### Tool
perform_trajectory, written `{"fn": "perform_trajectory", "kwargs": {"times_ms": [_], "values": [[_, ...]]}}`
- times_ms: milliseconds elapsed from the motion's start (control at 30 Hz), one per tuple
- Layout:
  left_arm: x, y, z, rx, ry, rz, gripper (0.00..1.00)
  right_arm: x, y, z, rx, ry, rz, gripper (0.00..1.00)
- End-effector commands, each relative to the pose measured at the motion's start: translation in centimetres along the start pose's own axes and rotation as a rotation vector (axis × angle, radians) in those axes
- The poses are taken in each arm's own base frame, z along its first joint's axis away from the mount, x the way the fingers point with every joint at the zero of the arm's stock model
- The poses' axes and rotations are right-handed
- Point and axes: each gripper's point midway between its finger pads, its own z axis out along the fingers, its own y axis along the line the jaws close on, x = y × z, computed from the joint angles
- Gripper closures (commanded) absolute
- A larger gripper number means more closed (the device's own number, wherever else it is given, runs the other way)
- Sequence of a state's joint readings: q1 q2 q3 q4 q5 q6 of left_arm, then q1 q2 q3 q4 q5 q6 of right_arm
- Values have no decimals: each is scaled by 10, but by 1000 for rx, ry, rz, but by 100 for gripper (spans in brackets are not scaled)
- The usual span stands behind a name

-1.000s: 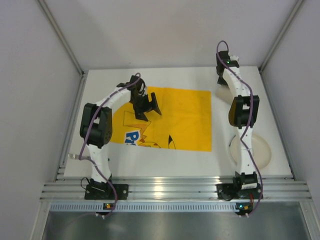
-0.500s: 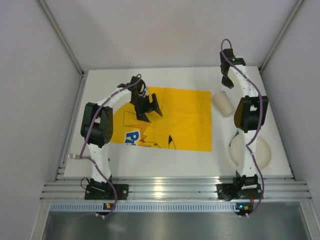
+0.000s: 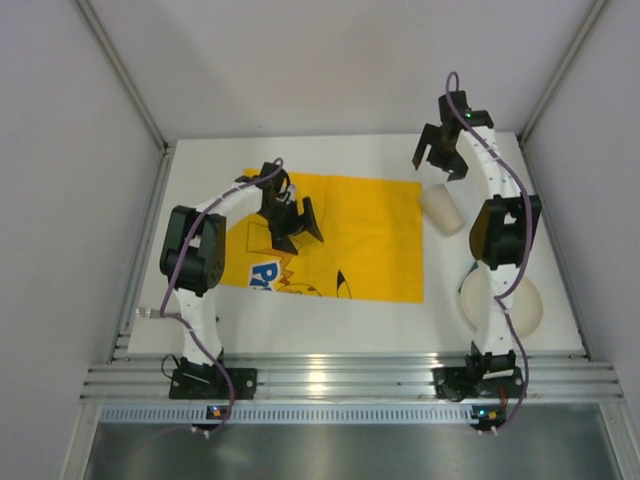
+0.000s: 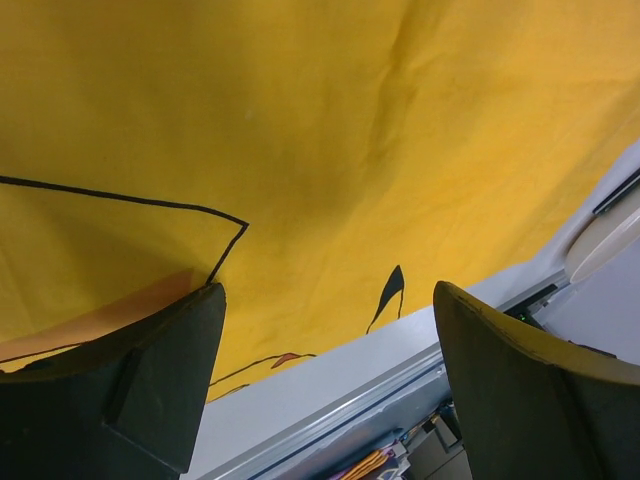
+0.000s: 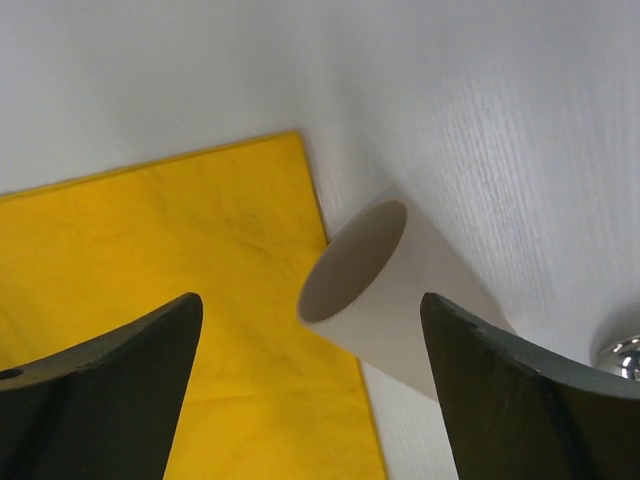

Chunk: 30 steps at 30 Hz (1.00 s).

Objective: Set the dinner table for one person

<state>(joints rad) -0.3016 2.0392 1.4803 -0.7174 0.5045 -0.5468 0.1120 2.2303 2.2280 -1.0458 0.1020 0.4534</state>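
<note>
The white dinner table (image 3: pixel 205 175) carries a yellow printed mat (image 3: pixel 360 240). A cream cup (image 3: pixel 442 208) lies on its side just off the mat's far right corner, apart from both grippers. In the right wrist view the cup (image 5: pixel 400 300) has its mouth turned toward the camera. My right gripper (image 3: pixel 440 155) hangs open above and behind the cup; in its own view the right gripper (image 5: pixel 310 300) holds nothing. My left gripper (image 3: pixel 292 220) is open over the mat's left half. The left wrist view shows the left gripper (image 4: pixel 328 292) empty above the mat (image 4: pixel 300 130).
A cream plate (image 3: pixel 520 305) sits at the near right, partly behind the right arm; its edge (image 4: pixel 605 240) shows in the left wrist view. A shiny metal object (image 5: pixel 625 355) peeks in at the right edge. Grey walls close in the table.
The right gripper's jaws have spread wide and it has swung slightly left. The cup still lies in plain view beside the mat. The left gripper barely shifted.
</note>
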Motion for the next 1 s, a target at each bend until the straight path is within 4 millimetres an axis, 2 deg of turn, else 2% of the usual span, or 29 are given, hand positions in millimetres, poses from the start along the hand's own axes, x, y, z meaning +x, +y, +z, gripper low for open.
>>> {"fn": "perform_trajectory", "kwargs": {"times_ms": [0, 100, 333, 500, 533, 567, 667, 733, 833, 867, 967], "values": [[-2, -15, -21, 48, -66, 45, 10, 38, 26, 10, -10, 126, -31, 10], [5, -10, -21, 48, -71, 36, 10, 60, 20, 17, 56, 179, -75, 11], [12, -6, -21, 47, -68, 47, 10, 63, -15, 22, 193, 198, -120, 12], [11, -5, -20, 47, -63, 49, 10, 70, -31, 7, 238, 212, -157, 15], [11, -5, -20, 48, -62, 51, 10, 79, -37, 8, 250, 238, -167, 16], [11, -5, -18, 49, -60, 52, 10, 78, -38, 0, 245, 228, -167, 18], [11, -4, -15, 52, -50, 50, 10, 94, -44, -5, 246, 257, -170, 24], [12, -3, -14, 53, -46, 50, 10, 103, -48, -7, 245, 271, -171, 31], [12, -3, -12, 54, -41, 51, 10, 106, -51, -10, 249, 278, -171, 57], [11, -2, -11, 53, -40, 50, 10, 106, -51, -12, 249, 277, -171, 75], [11, -1, -10, 51, -37, 52, 10, 104, -49, -20, 240, 278, -175, 100]]}}
